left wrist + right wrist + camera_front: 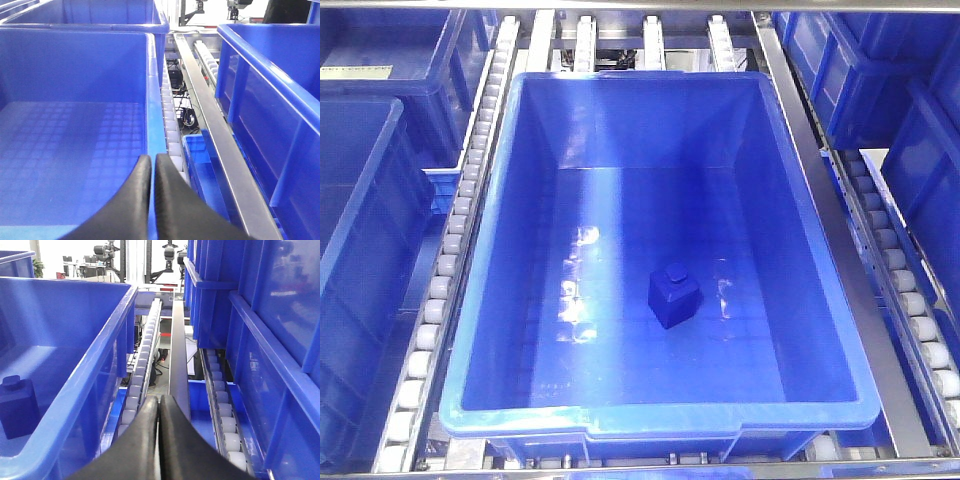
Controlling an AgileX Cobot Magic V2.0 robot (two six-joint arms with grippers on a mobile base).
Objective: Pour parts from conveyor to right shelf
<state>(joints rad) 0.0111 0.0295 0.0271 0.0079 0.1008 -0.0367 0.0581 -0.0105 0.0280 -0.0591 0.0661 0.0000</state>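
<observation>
One small blue block with a stud, the part (673,295), stands on the floor of a large blue bin (660,418) on the right shelf's roller rails (450,270). In the right wrist view the part (19,405) stands inside that bin (95,360), to the left of my right gripper (160,399). That gripper is shut and empty above a roller rail (142,365). My left gripper (152,159) is shut over the right rim of an empty bin (75,125). No conveyor belt is in view. Neither gripper shows in the front view.
More blue bins flank the middle one on the left (360,210) and right (920,160). A silver frame bar (820,190) runs along its right side. Another bin wall (270,100) rises right of the left gripper, with cables below the rails (180,105).
</observation>
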